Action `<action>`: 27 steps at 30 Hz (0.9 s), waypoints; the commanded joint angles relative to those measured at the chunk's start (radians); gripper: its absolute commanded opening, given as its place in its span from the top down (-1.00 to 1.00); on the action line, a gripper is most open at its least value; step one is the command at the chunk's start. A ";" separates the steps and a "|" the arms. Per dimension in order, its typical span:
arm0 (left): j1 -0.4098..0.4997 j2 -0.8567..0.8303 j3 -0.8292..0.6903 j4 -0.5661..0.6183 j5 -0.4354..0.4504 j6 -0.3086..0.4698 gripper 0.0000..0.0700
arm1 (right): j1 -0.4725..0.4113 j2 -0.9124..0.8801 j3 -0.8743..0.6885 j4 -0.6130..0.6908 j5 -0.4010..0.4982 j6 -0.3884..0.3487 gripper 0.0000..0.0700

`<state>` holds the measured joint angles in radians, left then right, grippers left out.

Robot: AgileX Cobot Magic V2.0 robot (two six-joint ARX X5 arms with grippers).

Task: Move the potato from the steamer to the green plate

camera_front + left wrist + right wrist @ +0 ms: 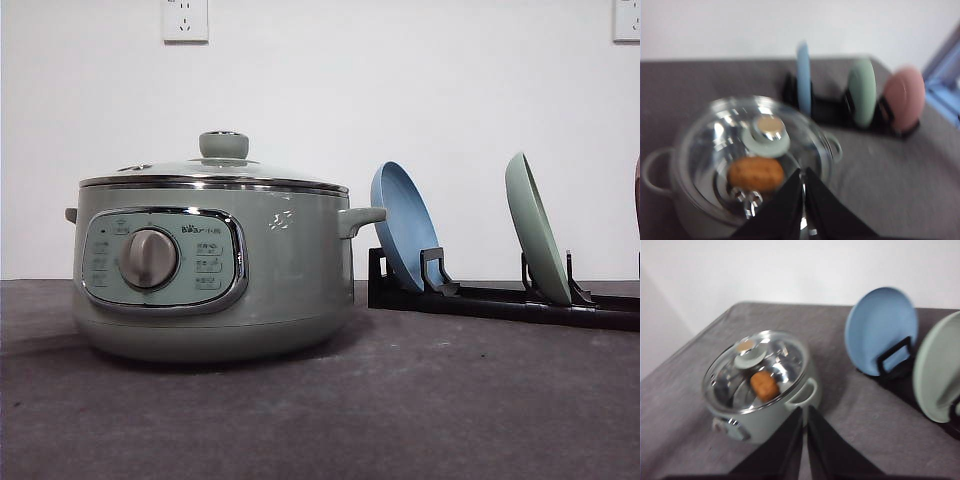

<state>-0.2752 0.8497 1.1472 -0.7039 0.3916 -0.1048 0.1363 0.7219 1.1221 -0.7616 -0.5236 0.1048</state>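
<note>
Both our grippers, left [803, 200] and right [804, 440], are pinched closed on nothing. Just past their tips sits the steamer [215, 270], lid [760, 145] on, potato [764, 385] inside. The green plate [537, 228] stands racked further off.

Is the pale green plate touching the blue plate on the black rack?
Apart. The front view shows the pale green plate and the blue plate standing in separate slots of the black rack, with bare wall between them.
</note>
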 commanded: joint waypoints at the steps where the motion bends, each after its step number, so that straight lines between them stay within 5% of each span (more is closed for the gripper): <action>1: -0.033 0.014 0.036 -0.010 0.011 0.085 1.00 | 0.030 0.015 0.023 -0.006 -0.004 -0.056 0.99; 6: -0.121 0.020 0.037 -0.039 0.014 0.124 1.00 | 0.092 0.018 0.023 -0.051 -0.003 -0.123 0.99; 15: -0.166 0.020 0.037 -0.013 0.014 0.124 0.99 | 0.097 0.015 0.023 -0.105 0.000 -0.119 0.98; 18: -0.166 0.020 0.037 -0.004 0.014 0.126 0.83 | 0.097 0.015 0.023 -0.102 0.000 -0.120 0.87; 21: -0.166 0.020 0.037 -0.004 0.014 0.141 0.53 | 0.097 0.016 0.023 -0.097 0.001 -0.119 0.36; 27: -0.166 0.025 0.037 -0.004 0.014 0.144 -0.86 | 0.097 0.023 0.023 -0.092 0.003 -0.115 -0.57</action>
<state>-0.4362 0.8650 1.1603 -0.7151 0.3985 0.0208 0.2291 0.7361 1.1275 -0.8631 -0.5213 -0.0036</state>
